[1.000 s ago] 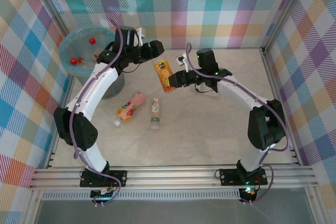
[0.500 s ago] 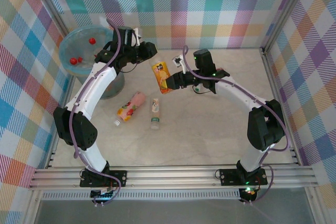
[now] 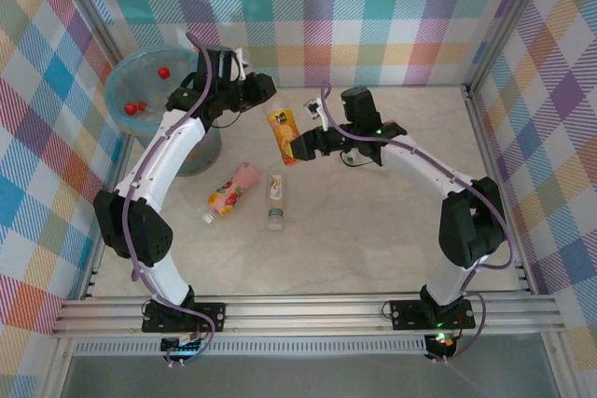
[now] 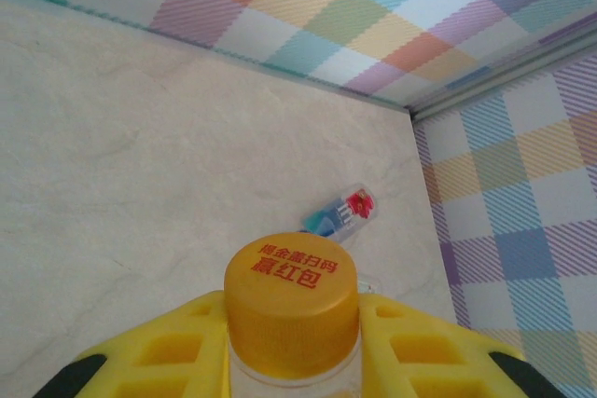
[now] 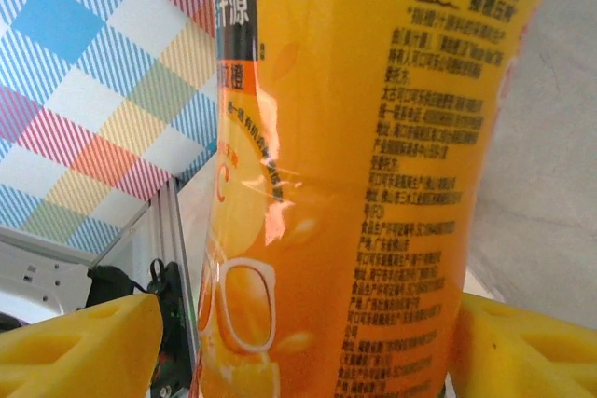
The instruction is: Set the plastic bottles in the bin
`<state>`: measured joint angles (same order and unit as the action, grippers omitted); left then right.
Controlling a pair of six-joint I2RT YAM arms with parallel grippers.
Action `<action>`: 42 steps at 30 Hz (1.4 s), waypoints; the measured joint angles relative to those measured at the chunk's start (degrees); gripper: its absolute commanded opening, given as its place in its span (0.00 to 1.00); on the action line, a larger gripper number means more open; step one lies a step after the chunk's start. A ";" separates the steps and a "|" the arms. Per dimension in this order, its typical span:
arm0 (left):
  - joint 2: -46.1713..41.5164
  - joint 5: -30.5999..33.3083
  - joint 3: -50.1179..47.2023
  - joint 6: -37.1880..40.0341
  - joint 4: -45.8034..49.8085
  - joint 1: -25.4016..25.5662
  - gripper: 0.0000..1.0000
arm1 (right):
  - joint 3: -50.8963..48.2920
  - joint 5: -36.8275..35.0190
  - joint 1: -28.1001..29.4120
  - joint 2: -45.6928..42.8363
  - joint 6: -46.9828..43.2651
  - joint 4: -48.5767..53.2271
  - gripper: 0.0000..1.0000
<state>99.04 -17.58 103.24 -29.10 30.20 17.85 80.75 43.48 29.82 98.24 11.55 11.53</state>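
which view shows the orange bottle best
Top external: the orange bottle shows at nearly full length, in place between the arms. Left wrist shows its cap and neck; right wrist a close-up of its label.

We note: orange juice bottle [image 5: 354, 184] label glossy, catching highlights; its cap [image 4: 291, 286] smooth orange plastic. Counter [image 4: 140, 156] matt, marble-patterned. Bin liner [image 3: 140, 76] translucent blue plastic.

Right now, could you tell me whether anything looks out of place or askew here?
Nothing spilled or damaged. The orange bottle is held in mid-air, the left jaws shut just under its cap. A pink bottle and a green-white bottle lie on their sides outside the bin.
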 measured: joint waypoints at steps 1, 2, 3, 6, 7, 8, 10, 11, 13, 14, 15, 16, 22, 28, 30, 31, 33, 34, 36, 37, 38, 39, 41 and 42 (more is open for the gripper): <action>-0.02 0.50 0.57 0.02 0.09 -0.22 0.00 | 1.44 -0.35 0.02 0.44 0.04 0.66 0.84; -0.09 0.98 1.18 0.20 0.07 -0.44 0.00 | 2.84 -0.55 0.04 0.96 0.22 1.03 0.88; -0.15 1.49 1.84 0.26 0.13 -0.74 0.00 | 4.09 -0.63 0.04 1.44 0.55 1.36 0.90; -0.55 3.32 4.11 0.94 1.03 -1.88 0.00 | 7.89 -0.74 0.04 2.71 1.92 1.84 0.92; -0.74 4.22 5.11 1.57 1.60 -2.43 0.00 | 8.85 -0.74 0.04 2.91 2.60 1.84 0.92; -0.87 5.14 6.32 2.14 2.36 -3.10 0.00 | 9.73 -0.70 0.04 2.99 3.15 1.84 0.92; -1.03 7.04 9.25 3.65 3.89 -4.68 0.00 | 11.04 -0.50 0.07 3.04 4.26 1.77 0.92; -1.11 8.37 11.08 4.68 4.63 -5.77 0.00 | 11.72 -0.35 0.07 3.04 4.76 1.73 0.92; -1.57 10.58 14.36 6.54 5.81 -8.11 0.00 | 12.66 -0.17 0.07 3.04 5.60 1.46 0.92; -1.99 11.87 16.22 7.61 6.21 -9.70 0.00 | 13.00 -0.11 0.07 3.04 5.84 1.42 0.92; -2.36 12.76 17.57 8.37 6.32 -11.08 0.00 | 13.18 0.00 0.07 3.04 5.95 1.40 0.92; -2.93 13.94 18.97 9.40 6.34 -12.81 0.00 | 13.31 0.09 0.07 3.04 6.10 1.40 0.92; -7.13 22.38 21.38 16.04 4.09 -21.53 0.00 | 13.33 0.39 0.07 3.04 6.47 1.49 0.90; -8.15 28.85 13.42 22.58 -7.89 -27.08 0.00 | 13.33 0.70 0.07 3.04 6.45 1.62 0.90; -6.69 28.85 10.12 23.34 -12.52 -28.59 0.00 | 13.33 0.70 0.07 3.04 6.43 1.64 0.89; -5.66 28.81 8.20 23.91 -15.21 -29.27 0.00 | 13.33 0.70 0.07 3.04 6.40 1.66 0.89; -3.43 28.76 4.28 24.74 -20.26 -29.90 0.00 | 13.33 0.70 0.07 3.04 6.23 1.75 0.89; -2.45 28.72 2.64 25.05 -22.27 -30.03 0.00 | 13.33 0.70 0.07 3.04 6.19 1.86 0.89; -0.09 28.46 0.28 25.79 -25.38 -30.05 0.00 | 13.33 0.70 0.07 3.04 6.01 2.08 0.89; 1.16 28.00 -0.44 26.10 -26.75 -30.05 0.00 | 13.33 0.72 0.07 3.04 5.99 2.29 0.89; 2.43 27.50 -1.07 26.62 -27.98 -30.05 0.00 | 13.33 0.74 0.07 3.04 5.97 2.54 0.89; 3.28 27.21 -1.64 27.12 -29.03 -30.05 0.00 | 13.33 0.74 0.07 3.04 5.95 2.73 0.89; 4.48 27.08 -3.80 28.22 -31.45 -30.05 0.00 | 13.29 0.72 0.07 3.04 5.73 2.91 0.89; 4.52 27.10 -5.16 28.70 -32.52 -30.05 0.00 | 13.14 0.72 0.07 3.04 5.60 2.86 0.89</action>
<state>103.57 9.52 98.08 -0.40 -2.33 -12.21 93.89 44.21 29.89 101.27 17.15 14.39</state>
